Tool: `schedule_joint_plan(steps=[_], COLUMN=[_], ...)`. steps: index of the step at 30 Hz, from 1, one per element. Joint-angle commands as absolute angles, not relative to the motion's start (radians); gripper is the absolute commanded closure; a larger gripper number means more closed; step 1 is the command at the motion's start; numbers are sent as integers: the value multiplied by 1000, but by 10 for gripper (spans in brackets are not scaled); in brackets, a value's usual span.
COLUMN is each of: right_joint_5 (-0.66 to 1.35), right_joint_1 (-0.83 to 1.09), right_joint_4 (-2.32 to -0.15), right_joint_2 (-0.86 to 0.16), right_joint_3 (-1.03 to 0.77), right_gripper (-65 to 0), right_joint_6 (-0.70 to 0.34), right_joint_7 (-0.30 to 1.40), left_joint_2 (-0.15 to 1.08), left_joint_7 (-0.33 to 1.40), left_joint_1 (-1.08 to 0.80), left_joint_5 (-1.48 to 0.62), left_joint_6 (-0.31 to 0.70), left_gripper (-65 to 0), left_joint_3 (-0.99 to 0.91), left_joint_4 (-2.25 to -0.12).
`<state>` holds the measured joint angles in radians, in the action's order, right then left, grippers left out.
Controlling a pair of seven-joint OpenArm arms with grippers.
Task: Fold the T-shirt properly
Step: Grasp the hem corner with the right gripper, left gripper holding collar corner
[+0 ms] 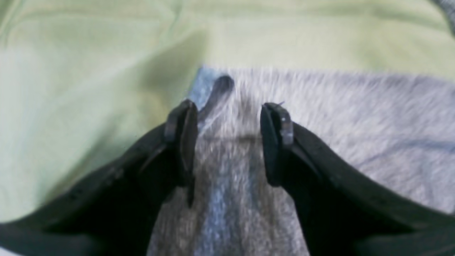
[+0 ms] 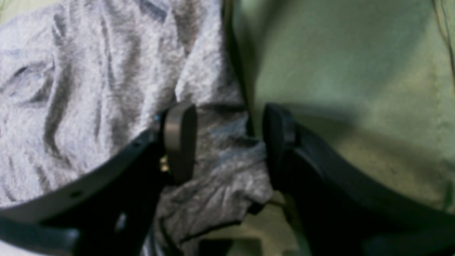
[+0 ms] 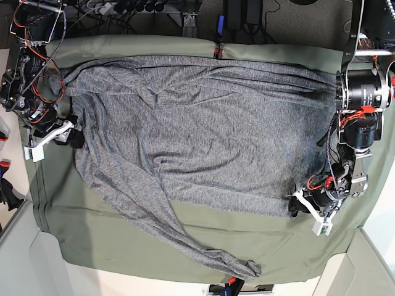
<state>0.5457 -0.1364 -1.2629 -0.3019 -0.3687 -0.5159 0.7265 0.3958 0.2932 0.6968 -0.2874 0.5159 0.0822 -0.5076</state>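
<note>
The T-shirt [image 3: 203,129] lay spread across the green table cloth [image 3: 123,246], one sleeve trailing toward the near edge. My left gripper [image 1: 229,117] and right gripper [image 2: 229,142] each stood parted around bunched cloth at opposite edges. Grasping step, I judged; both must close before lifting.

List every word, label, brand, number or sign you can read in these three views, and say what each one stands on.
None can be read.
T-shirt: plain heather-grey knit, no print, and no label showing.
Green table cloth: plain, no markings.
Left gripper and right gripper: black jaws, no lettering visible; both wrist views are blurred.
Motor housings on the arms in the base view: any markings too small to read.
</note>
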Motion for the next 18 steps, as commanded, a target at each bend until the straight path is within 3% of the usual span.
schedule_joint_plan(steps=[1,18], right_joint_5=[558,557], right_joint_1=[-155,-154], right_joint_4=[-1275,-1275], right_joint_2=[-315,-315], right_joint_3=[-371,-371], right_gripper=[-306,-306], right_joint_6=[-521,-521], right_joint_7=[718,719], left_joint_2=[414,434], left_joint_7=[264,218], left_joint_1=[735,739], left_joint_5=[-290,-257], left_joint_6=[509,450], left_gripper=[-317,-317], left_joint_3=[80,80], left_joint_4=[-524,-582])
